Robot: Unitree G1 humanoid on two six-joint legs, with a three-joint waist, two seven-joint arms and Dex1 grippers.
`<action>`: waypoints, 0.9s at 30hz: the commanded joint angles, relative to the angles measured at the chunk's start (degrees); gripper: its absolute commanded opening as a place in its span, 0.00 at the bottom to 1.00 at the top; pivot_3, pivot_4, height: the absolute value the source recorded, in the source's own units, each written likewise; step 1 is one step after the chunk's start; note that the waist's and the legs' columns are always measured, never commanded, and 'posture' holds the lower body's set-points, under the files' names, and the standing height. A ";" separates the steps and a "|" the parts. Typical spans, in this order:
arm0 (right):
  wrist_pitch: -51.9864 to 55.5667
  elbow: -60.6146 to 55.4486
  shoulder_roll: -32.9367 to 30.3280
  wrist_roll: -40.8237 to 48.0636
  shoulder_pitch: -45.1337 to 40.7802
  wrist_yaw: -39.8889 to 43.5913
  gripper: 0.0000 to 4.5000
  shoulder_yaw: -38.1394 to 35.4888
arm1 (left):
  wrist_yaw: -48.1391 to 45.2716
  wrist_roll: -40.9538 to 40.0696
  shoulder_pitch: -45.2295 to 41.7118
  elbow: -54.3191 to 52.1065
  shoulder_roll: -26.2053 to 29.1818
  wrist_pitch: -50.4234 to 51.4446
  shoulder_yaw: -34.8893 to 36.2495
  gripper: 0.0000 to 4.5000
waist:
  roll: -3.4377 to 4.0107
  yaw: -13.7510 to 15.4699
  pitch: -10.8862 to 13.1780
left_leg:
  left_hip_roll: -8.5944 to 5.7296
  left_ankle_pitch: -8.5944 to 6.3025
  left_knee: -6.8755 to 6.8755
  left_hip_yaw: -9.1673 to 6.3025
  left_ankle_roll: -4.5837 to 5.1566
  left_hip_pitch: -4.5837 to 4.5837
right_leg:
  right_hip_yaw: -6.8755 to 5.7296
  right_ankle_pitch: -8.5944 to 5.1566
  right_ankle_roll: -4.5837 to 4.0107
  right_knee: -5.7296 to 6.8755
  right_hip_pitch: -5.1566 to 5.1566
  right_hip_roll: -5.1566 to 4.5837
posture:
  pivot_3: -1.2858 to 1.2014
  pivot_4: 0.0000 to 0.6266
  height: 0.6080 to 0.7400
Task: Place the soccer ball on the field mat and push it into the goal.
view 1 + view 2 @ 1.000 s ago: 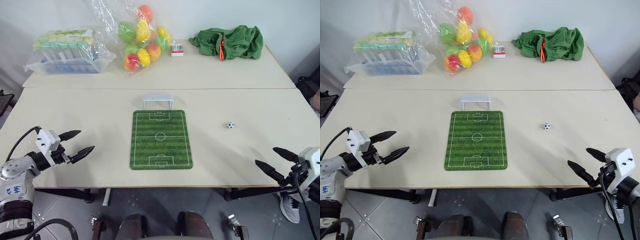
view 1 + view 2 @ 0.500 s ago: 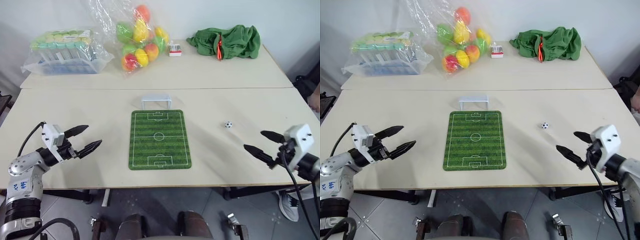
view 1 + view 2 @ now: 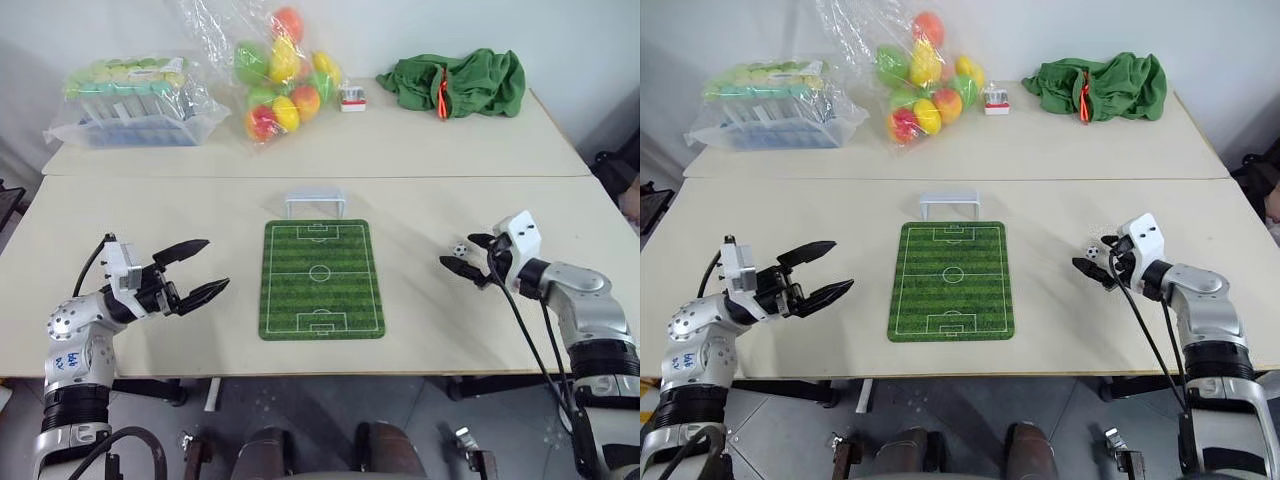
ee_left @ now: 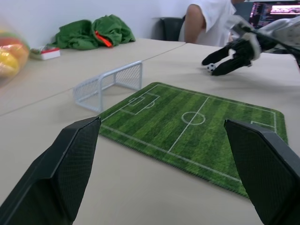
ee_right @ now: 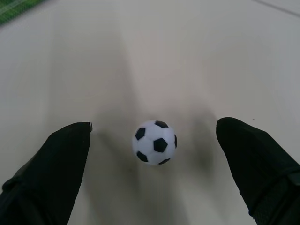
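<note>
The tiny white soccer ball with black patches (image 5: 154, 142) sits on the pale beige worktop (image 3: 150, 220), well to the right of the flat green field mat with white pitch lines (image 3: 321, 279), and not on it. The right claw (image 3: 466, 256) is spread wide with one black finger on either side of the ball, apparently not touching it. The small pale grey-white plastic goal frame (image 3: 316, 203) stands just beyond the mat's far end. The left claw (image 3: 201, 270), also wide and empty, hovers left of the mat.
</note>
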 commanded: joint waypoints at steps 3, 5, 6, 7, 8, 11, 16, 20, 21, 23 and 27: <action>-3.39 5.10 0.92 -1.45 -2.23 1.21 0.85 0.00 | -0.33 -1.94 2.75 -3.80 0.37 -0.08 1.72 1.00 | 0.00 -0.07 0.00 | 0.02 0.00 0.03 0.01 0.00 0.02 | 0.02 0.00 0.00 0.00 0.03 0.00 | 0.52 0.24 1.00; -3.74 5.42 0.92 -1.55 -2.11 1.89 0.71 0.00 | -0.50 -2.23 3.46 -4.22 0.63 0.01 2.01 1.00 | 0.00 -0.06 0.00 | 0.06 0.00 0.06 0.01 0.00 0.03 | 0.03 0.00 0.00 0.01 0.05 0.00 | 0.52 0.24 1.00; -3.82 5.20 0.86 -1.55 -1.93 2.11 0.64 -0.06 | -0.70 -2.35 3.71 -4.26 0.80 0.05 2.06 1.00 | 0.00 -0.04 0.00 | 0.14 0.00 0.07 0.01 0.00 0.03 | 0.03 0.00 0.00 0.02 0.05 0.00 | 0.52 0.24 1.00; -3.78 4.50 0.76 -1.37 -1.56 2.24 0.56 -0.27 | -1.60 -3.33 3.95 -4.24 0.75 0.21 2.44 1.00 | 0.00 -0.04 0.00 | 0.24 0.00 0.09 0.02 0.00 0.03 | 0.03 0.00 0.00 0.02 0.05 0.00 | 0.52 0.24 1.00; -3.81 3.75 0.64 -1.22 -1.20 2.18 0.50 -0.53 | -2.02 -3.48 4.20 -4.12 0.90 0.10 2.53 1.00 | 0.00 -0.03 0.00 | 0.25 0.00 0.10 0.03 0.00 0.03 | 0.05 0.00 0.00 0.02 0.05 0.00 | 0.52 0.24 1.00; -3.73 -0.89 -0.31 -1.25 0.78 2.32 0.26 -0.63 | -3.05 -3.05 4.83 -3.27 1.49 -0.53 2.61 1.00 | 0.00 0.11 0.00 | 0.31 0.00 0.09 0.01 0.00 0.03 | 0.03 0.00 0.00 0.03 0.05 0.00 | 0.52 0.24 1.00; 2.83 -24.04 -0.28 2.86 6.40 3.69 0.19 -0.15 | -7.23 -2.84 4.34 1.17 2.09 -2.67 3.00 1.00 | 0.04 0.21 0.03 | 0.32 0.00 0.06 -0.01 0.00 -0.02 | 0.01 0.00 0.00 0.01 0.00 0.01 | 0.52 0.24 1.00; 13.70 -44.23 2.27 6.90 9.31 5.26 0.19 7.52 | -11.06 -0.85 3.65 5.81 2.19 -6.27 1.73 1.00 | 0.07 -0.15 0.03 | 0.38 0.00 0.06 0.05 -0.01 0.02 | 0.03 0.00 0.00 0.02 -0.02 0.05 | 0.52 0.24 1.00; 15.79 -47.36 2.81 7.44 9.55 5.27 0.19 9.26 | -11.68 -0.61 3.37 6.80 2.16 -6.93 1.58 1.00 | 0.06 -0.14 0.03 | 0.39 -0.01 0.06 0.05 -0.03 0.03 | 0.03 0.00 0.00 0.02 -0.02 0.08 | 0.52 0.24 1.00; 16.89 -50.46 4.83 6.41 8.78 6.11 0.19 14.70 | -13.02 0.21 1.88 9.36 2.19 -8.68 0.97 1.00 | 0.06 0.09 0.03 | 0.42 -0.02 0.06 0.01 -0.09 0.02 | -0.02 0.00 -0.01 0.04 -0.04 0.15 | 0.52 0.24 1.00; 14.24 -49.31 8.47 2.17 6.39 6.76 0.19 22.95 | -15.12 1.14 -0.66 12.94 1.96 -11.40 0.25 1.00 | 0.02 0.50 0.02 | 0.05 -0.03 0.08 -0.05 -0.05 -0.07 | -0.07 0.01 -0.01 0.02 -0.04 0.01 | 0.52 0.24 1.00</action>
